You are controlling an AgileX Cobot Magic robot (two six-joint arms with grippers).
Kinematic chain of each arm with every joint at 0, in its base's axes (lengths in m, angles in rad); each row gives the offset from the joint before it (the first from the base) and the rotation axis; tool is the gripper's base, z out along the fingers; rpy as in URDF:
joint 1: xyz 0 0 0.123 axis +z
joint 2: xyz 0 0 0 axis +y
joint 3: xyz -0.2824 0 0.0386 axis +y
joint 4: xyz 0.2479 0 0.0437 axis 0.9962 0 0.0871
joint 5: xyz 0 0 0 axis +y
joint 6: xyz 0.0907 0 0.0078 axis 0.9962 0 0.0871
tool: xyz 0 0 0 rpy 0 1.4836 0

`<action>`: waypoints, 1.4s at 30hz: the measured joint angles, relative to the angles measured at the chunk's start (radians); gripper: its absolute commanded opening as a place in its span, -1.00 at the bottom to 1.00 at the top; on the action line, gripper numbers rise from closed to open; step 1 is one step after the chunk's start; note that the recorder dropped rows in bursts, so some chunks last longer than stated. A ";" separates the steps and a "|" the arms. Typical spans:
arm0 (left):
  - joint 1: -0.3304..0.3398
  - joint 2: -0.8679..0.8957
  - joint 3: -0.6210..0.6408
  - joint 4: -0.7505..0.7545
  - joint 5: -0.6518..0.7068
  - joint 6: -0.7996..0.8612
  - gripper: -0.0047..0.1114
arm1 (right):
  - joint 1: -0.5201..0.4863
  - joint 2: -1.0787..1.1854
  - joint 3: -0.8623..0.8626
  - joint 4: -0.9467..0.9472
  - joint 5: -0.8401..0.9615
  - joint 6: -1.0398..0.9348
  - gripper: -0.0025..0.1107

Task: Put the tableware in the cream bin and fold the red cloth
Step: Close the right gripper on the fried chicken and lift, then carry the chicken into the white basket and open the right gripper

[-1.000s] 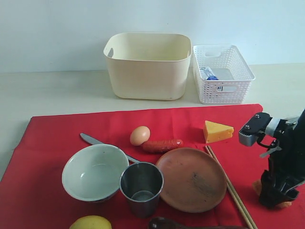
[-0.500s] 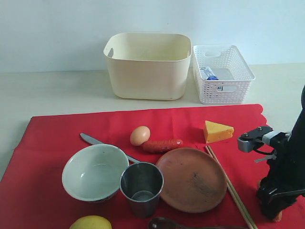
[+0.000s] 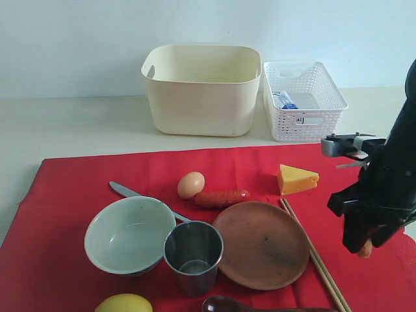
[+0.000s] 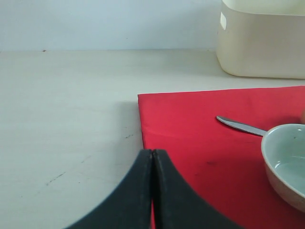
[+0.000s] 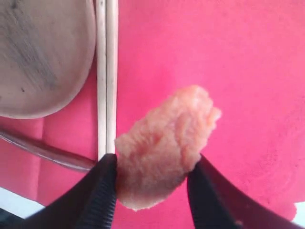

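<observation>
One food lump (image 5: 164, 148) pinched by right gripper (image 5: 152, 188) over red cloth (image 3: 78, 188), clearing step; left gripper (image 4: 152, 191) closed, empty; next likely lattice basket (image 3: 305, 127).

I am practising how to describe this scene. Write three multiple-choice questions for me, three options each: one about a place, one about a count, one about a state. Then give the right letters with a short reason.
1. Where is the egg?
A. on the red cloth, beside the sausage
B. off the cloth
C. inside a container

2. How many containers stand behind the cloth?
A. one
B. two
C. four

3. What is the right gripper doing?
A. open, empty
B. shut on a pinkish food piece
C. out of sight

Answers:
1 A, red fabric shows around it.
2 B, the cream bin and the white basket.
3 B, the jaws press the piece from both sides.
</observation>
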 measured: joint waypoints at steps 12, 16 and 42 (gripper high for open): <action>0.000 0.000 0.000 0.000 0.000 0.000 -0.92 | 0.000 -0.141 0.000 0.002 -0.115 0.002 -0.96; 0.000 0.000 0.000 0.000 0.000 0.000 -0.92 | 0.000 -0.144 0.000 0.002 -0.217 0.002 -0.96; 0.000 0.000 0.000 0.000 0.000 0.000 -0.92 | -0.006 0.238 -0.537 0.117 -0.526 0.002 -0.96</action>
